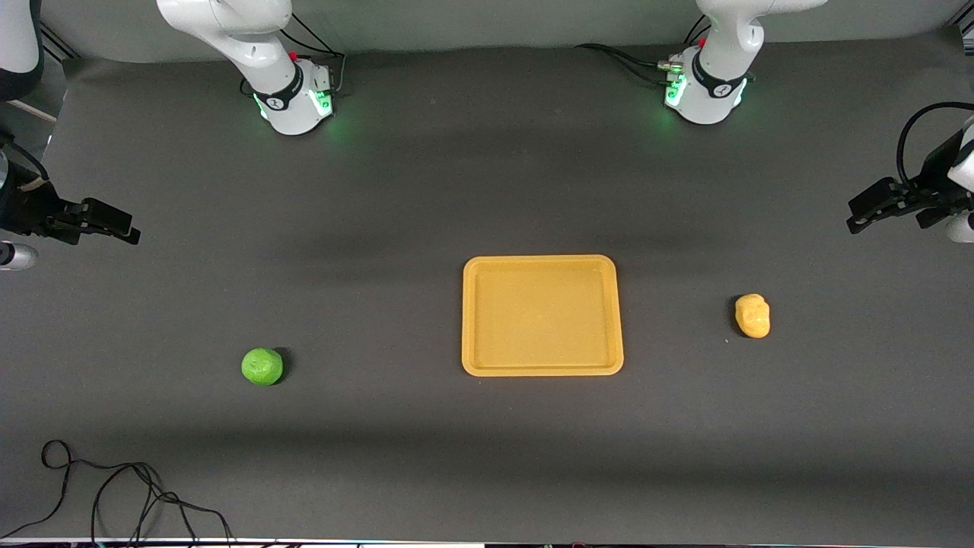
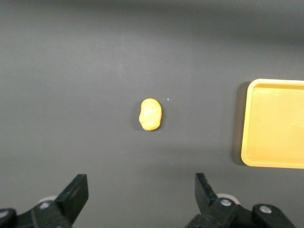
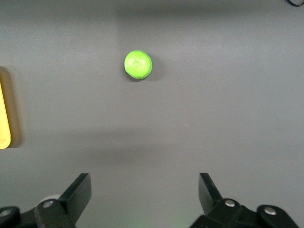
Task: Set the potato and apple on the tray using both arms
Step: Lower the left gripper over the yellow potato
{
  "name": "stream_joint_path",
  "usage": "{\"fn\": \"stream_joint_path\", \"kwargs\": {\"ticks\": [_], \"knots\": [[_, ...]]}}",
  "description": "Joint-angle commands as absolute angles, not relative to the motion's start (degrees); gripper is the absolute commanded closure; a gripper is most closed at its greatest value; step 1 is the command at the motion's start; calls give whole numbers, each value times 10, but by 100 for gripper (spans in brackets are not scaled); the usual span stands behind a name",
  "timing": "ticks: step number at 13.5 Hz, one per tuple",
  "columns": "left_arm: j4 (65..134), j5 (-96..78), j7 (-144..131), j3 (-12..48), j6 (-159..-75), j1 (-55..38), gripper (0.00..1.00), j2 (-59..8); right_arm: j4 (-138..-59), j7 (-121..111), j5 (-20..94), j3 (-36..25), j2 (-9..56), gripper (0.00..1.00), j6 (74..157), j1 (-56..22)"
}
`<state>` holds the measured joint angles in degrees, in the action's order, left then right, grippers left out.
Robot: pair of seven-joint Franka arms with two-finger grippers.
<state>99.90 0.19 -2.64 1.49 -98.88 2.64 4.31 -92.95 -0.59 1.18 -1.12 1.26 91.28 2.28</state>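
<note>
1 flat yellow-orange plastic tray (image 1: 542, 367) mid-table; 1 round green apple (image 1: 262, 366) toward right arm's end, 1 lumpy yellow potato (image 1: 752, 316) toward left arm's. 2 grippers, left gripper (image 2: 140, 197) & right gripper (image 3: 142, 197), both up over table ends, fingers wide, holding nothing.

No readable text, labels, brands, numbers or signs in any view. Dark band on each arm base (image 1: 293, 95) carries small white mark, too small to make out. Tray (image 1: 542, 371), apple (image 1: 262, 366), potato (image 1: 752, 315) and bench (image 1: 487, 457) surfaces plain, unmarked.
</note>
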Motion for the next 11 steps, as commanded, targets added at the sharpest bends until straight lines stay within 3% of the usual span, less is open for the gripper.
{"fn": "stream_joint_path", "kwargs": {"ticks": [1,11], "knots": [[998,9,-19,9,-992,18,0,44,-918,4,4,-6,17,0,904,27],[998,27,46,10,-991,19,0,46,-925,-16,-1,-5,13,0,906,27]]}}
